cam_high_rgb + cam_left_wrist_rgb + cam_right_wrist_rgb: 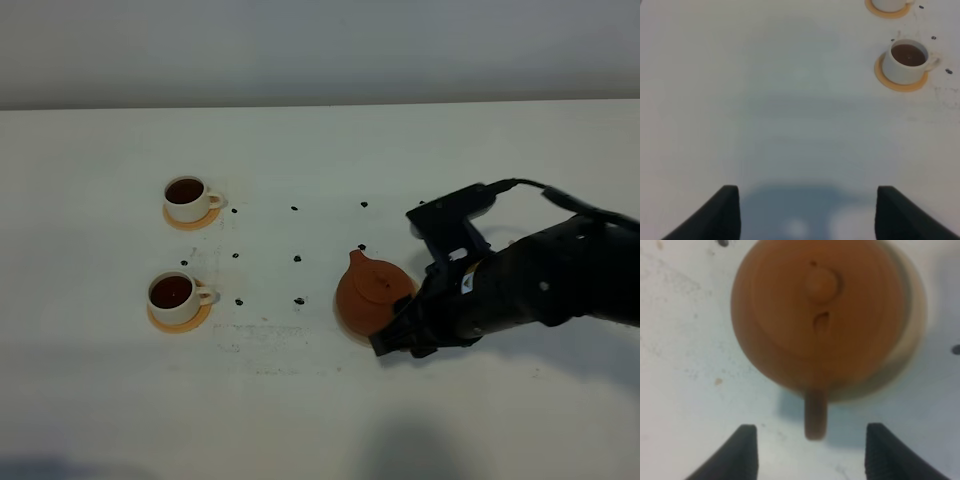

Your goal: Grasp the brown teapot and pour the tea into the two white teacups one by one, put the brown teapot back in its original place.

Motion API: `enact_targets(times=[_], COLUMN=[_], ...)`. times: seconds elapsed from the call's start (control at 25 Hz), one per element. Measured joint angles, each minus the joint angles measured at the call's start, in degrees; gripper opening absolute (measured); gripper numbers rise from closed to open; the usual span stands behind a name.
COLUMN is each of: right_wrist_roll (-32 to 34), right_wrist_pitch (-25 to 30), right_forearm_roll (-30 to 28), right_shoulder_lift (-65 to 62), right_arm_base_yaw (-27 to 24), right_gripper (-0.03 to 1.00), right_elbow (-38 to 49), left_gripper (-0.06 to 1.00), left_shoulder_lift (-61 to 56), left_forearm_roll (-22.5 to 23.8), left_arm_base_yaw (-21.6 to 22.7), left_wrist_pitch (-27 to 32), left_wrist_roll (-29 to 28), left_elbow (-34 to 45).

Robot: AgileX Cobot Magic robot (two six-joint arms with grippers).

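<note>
Item, final step: both white teacups (180, 245) at left hold tea, brown teapot (373, 289) sits on its beige disc (910, 315); my right gripper (807, 450), fingers wide, flanks the handle and need only withdraw.

The white table (300, 400) carries 2 orange-tan coasters on its left side, one (192, 219) farther back, one (180, 316) nearer the front, each bearing a white teacup (188, 198) (174, 294) of dark tea. Right of centre lies a pale beige disc (345, 318) with the brown teapot (372, 290) on it. Small dark specks (297, 259) dot the tabletop between them.
</note>
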Motion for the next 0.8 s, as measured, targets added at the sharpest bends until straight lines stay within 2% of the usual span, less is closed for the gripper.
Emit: enact_targets(times=[0.2, 0.44, 0.64, 0.8], right_wrist_roll=[3.24, 4.25, 6.58, 9.09], right_wrist_pitch=[5.63, 13.25, 24.22, 32.71], right_forearm_roll=[-4.42, -6.17, -11.06, -14.77], right_shoulder_lift=[-5.83, -14.94, -24.57, -32.67], right_arm_base_yaw=[-3.37, -8.32, -11.81, -12.43], right_gripper=[0.47, 0.47, 0.47, 0.47], right_elbow=[0.0, 0.0, 0.0, 0.0], left_gripper=[0.55, 0.55, 0.55, 0.55], left_shoulder_lift=[0.0, 0.0, 0.0, 0.0], left_forearm_roll=[0.0, 0.0, 0.0, 0.0], left_arm_base_yaw=[0.0, 0.0, 0.0, 0.0], left_wrist_pitch=[0.0, 0.0, 0.0, 0.0], left_wrist_roll=[0.0, 0.0, 0.0, 0.0], left_elbow=[0.0, 0.0, 0.0, 0.0])
